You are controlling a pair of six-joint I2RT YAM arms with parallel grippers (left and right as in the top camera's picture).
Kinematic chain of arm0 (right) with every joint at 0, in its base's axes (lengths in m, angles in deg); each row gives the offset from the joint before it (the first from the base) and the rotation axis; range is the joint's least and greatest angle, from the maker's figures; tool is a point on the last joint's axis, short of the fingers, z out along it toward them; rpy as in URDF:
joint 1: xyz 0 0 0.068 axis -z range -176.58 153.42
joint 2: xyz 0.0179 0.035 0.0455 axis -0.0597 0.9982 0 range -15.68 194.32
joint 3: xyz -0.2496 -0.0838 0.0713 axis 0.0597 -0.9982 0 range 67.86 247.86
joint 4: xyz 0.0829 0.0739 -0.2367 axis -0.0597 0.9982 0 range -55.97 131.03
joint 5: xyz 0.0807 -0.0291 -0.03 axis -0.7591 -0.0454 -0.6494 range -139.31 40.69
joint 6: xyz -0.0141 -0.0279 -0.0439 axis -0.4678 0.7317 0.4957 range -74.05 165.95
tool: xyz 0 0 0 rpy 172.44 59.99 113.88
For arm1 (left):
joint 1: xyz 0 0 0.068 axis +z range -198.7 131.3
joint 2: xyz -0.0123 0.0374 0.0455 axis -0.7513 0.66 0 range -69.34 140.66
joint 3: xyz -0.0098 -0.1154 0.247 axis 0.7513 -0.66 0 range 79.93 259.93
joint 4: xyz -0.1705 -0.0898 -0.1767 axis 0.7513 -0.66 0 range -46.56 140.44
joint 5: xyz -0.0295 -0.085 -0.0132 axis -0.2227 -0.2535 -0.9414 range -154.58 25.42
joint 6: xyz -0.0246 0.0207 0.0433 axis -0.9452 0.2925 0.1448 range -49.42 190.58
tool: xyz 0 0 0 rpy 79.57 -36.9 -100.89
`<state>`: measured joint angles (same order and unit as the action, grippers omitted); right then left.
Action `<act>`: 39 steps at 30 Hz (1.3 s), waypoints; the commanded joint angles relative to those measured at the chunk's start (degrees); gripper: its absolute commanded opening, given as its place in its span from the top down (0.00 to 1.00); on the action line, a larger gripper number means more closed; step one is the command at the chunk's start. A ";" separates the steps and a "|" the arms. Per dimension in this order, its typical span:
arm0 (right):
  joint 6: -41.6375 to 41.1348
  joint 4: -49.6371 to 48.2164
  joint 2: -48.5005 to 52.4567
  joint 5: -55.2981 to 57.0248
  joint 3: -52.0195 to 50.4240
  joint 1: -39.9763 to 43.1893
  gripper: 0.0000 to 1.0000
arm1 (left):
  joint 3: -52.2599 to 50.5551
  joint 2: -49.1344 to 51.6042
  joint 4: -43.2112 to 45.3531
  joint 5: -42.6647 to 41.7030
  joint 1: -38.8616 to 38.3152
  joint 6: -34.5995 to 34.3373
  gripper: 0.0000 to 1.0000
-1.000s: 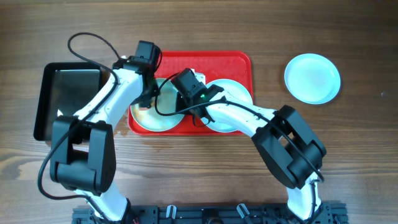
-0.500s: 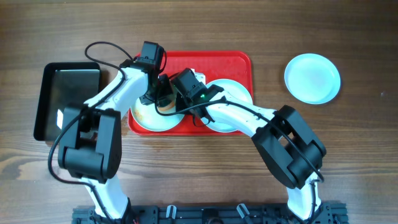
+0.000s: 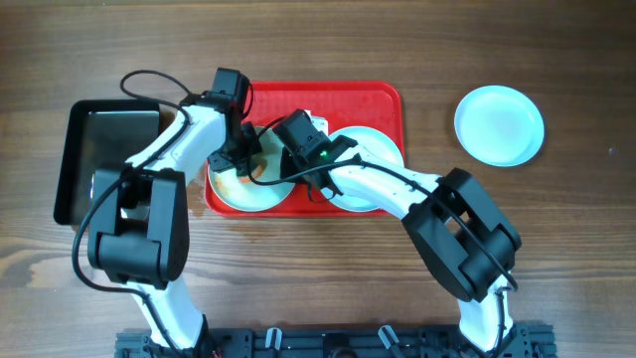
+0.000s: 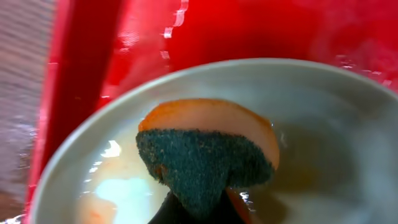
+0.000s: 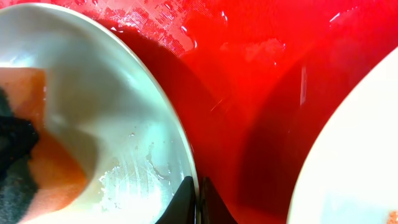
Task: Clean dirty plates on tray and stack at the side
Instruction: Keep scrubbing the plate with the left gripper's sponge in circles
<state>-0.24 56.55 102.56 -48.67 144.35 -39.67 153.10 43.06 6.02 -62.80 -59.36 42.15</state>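
In the left half of the red tray [image 3: 383, 99], my left claw [image 3: 238, 157] has swung back toward the left rim of the dirty plate [image 3: 237, 194] after a stroke to the right, so the scrubbing goes on and orange smear remains. It is clenched on the sponge [image 4: 205, 162], which is pressed onto the plate. My right claw [image 5: 198, 200] seems to pinch that plate's rim with its jaws closed, though the view is tight.

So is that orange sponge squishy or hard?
Probably squishy: the sponge looks curved and bent against the plate. Its green scrub face looks rough, so it likely drags rather than slips. Wet shine nearby suggests it is soggy.
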 commanded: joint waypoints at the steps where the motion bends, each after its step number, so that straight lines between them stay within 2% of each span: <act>1: 0.15 0.63 1.57 2.29 -0.17 0.42 0.96 | -0.26 1.03 -3.23 4.17 1.95 -0.31 0.96; 14: 0.13 0.63 1.57 2.27 -0.17 0.42 0.95 | -0.24 -0.04 -18.88 4.02 1.88 -1.09 0.96; 16: 0.13 0.63 1.57 2.27 -0.17 0.42 0.96 | -0.24 -1.27 -19.06 2.62 1.77 -1.22 0.96; 20: 0.11 0.61 1.57 2.27 -0.17 0.42 0.96 | -0.24 -5.86 -18.14 -5.42 1.77 -0.31 0.96; 25: 0.13 0.63 1.57 2.27 -0.17 0.42 0.96 | -0.33 -7.30 -11.80 -7.78 1.77 -0.13 0.96; 31: 0.13 0.59 1.57 2.27 -0.17 0.42 0.96 | -3.30 -7.28 4.70 -8.11 1.77 -0.81 0.96; 33: 0.09 0.44 1.57 2.29 -0.17 0.42 0.96 | -6.29 -7.28 10.45 -11.32 1.77 -0.83 0.96; 39: -0.28 0.39 1.57 2.27 -0.17 0.42 0.96 | -12.52 -7.28 16.57 -13.81 1.60 -4.46 0.96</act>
<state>-0.27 56.66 102.56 -48.56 144.35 -39.61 143.51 36.61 21.05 -73.90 -57.89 40.27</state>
